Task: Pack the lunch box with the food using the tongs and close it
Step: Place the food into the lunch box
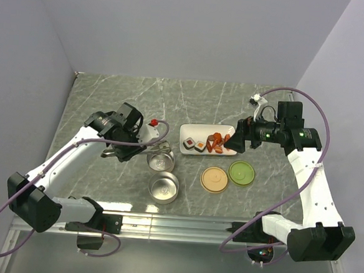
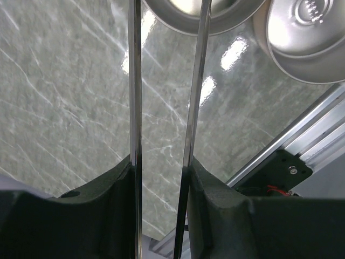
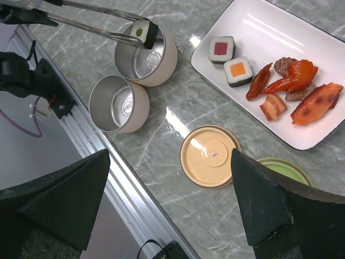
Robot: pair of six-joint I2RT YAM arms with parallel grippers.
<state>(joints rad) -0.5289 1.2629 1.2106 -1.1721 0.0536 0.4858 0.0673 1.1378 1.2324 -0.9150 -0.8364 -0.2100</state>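
Note:
My left gripper (image 2: 161, 167) (image 1: 131, 142) is shut on the tongs (image 2: 135, 108), its two fingers pressing the slim silver arms from outside. In the right wrist view the tongs' tips pinch a white sushi piece with a green centre (image 3: 143, 31) just above the rim of the far lunch box bowl (image 3: 145, 56) (image 1: 160, 162). The near bowl (image 3: 117, 103) (image 1: 164, 188) holds nothing. More food lies on the white plate (image 3: 253, 24): a red-topped sushi (image 3: 221, 48), an orange-topped one (image 3: 238, 71) and orange-red chunks (image 3: 299, 75). My right gripper (image 3: 170, 156) (image 1: 236, 142) hangs open over the plate's right end.
A tan lid (image 3: 210, 155) (image 1: 215, 179) and a green lid (image 3: 283, 170) (image 1: 241, 173) lie flat on the marble table in front of the plate. The aluminium rail (image 1: 182, 223) runs along the near edge. Grey walls close in the back and sides.

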